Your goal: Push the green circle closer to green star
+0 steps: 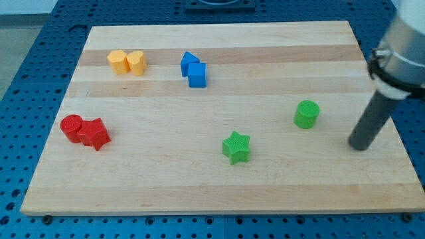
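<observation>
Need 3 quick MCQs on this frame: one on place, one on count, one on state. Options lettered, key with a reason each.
1. Where is my tip relative to the green circle?
A. toward the view's right and a little lower
B. toward the view's left
C. resting on top of it

2. How many blocks lie on the wooden board?
A. six
B. eight
C. ten

3. What is the state of the green circle and the green star?
A. touching
B. stacked
C. apart, with bare board between them

Key:
1 A: the rod's end sits nearer the view's right edge than the circle, with a gap between them.
2 B: two yellow blocks, two blue blocks, two red blocks and two green.
3 C: the star lies down and to the view's left of the circle, with wood showing between.
</observation>
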Tool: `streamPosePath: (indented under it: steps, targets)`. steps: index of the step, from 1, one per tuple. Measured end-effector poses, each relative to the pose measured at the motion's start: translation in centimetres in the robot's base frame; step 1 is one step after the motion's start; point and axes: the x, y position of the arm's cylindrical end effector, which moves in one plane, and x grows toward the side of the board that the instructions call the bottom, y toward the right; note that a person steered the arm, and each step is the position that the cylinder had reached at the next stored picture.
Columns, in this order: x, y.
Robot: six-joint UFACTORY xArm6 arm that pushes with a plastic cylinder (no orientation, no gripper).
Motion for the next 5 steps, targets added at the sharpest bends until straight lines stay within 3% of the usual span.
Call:
streamPosePath:
  steps: [2, 4, 5]
  targets:
    - [-4.4, 0.6]
    - [-4.4, -7.6]
    - [-4.4, -8.4]
